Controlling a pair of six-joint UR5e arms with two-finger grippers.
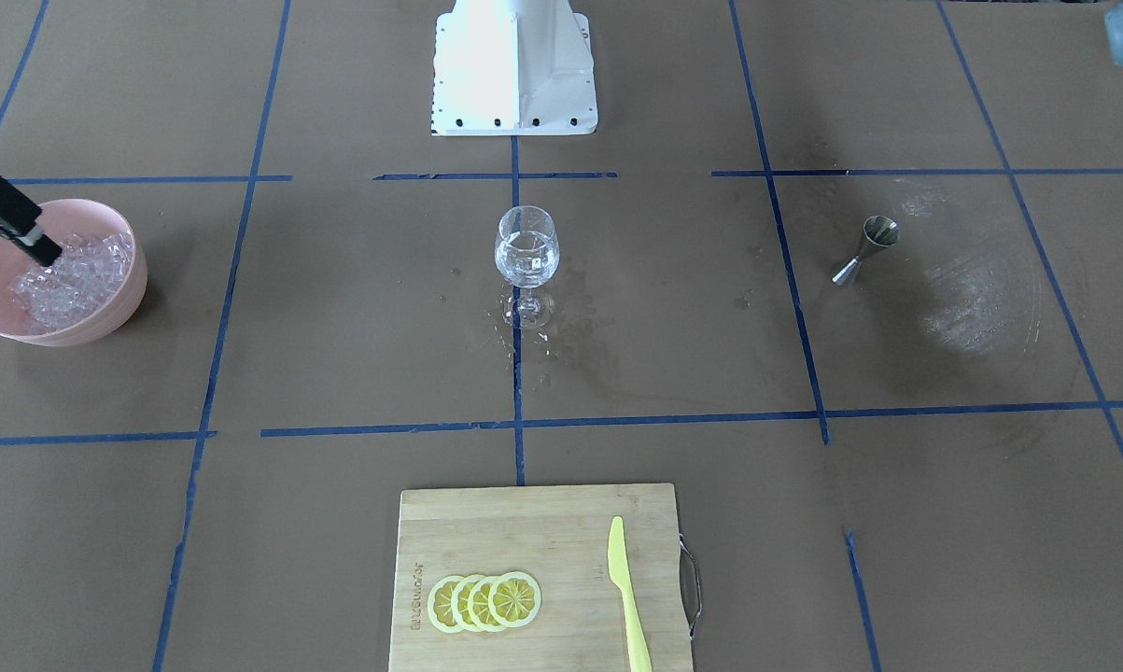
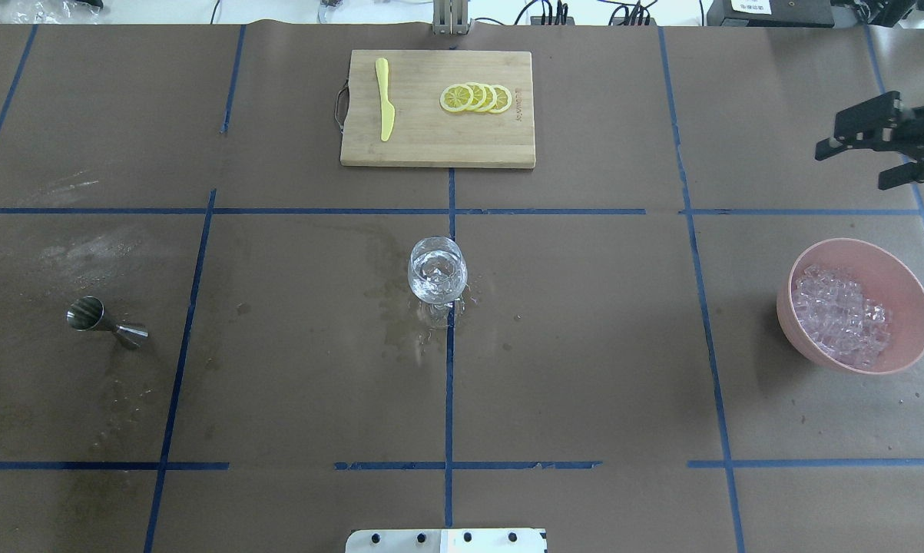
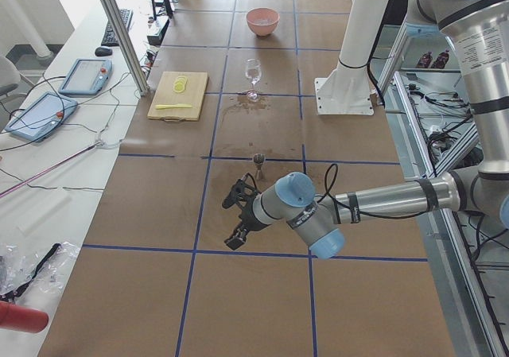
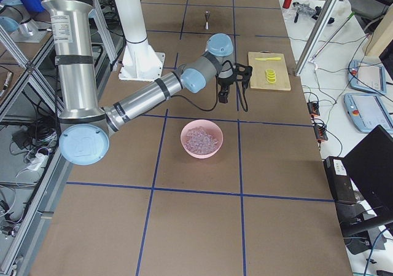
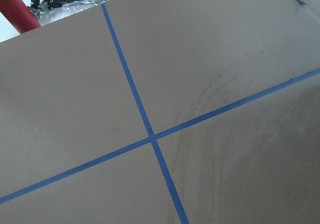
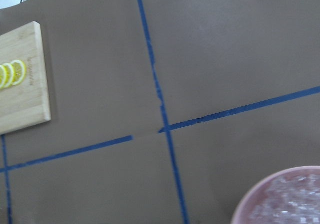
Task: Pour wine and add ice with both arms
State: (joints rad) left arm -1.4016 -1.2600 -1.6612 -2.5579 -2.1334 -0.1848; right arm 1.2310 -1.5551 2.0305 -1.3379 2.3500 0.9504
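1. The right claw (image 2: 865, 153) hangs in the air near the pink bowl (image 2: 895, 280), on the side away from the robot. Its two fingers are spread apart and hold nothing.
2. The ice (image 2: 838, 315) is piled in the pink bowl, at the robot's right end of the table.
3. The wine (image 1: 526, 266) is a little clear water-like pool inside the tall glass (image 2: 437, 273). The glass stands up in the middle of the table, on a blue tape line.
4. Wet spots (image 2: 400, 322) lie on the brown table (image 2: 584, 369) around the foot of the glass.
5. Brown table with blue tape lines lies between the bowl and the glass.
6. The left claw (image 3: 234, 216) is well above the table at the robot's left end. It is open.
7. A small shiny measuring cup (image 2: 107, 322) stands near the left claw but apart from it, between the claw and the glass.
8. A wooden board (image 2: 431, 146) lies on the far side of the table, beyond the glass. On it are a row of lemon slices (image 2: 477, 97) and a yellow knife (image 2: 385, 100).
9. The white robot base (image 1: 514, 65) sits at the table's edge behind the glass.
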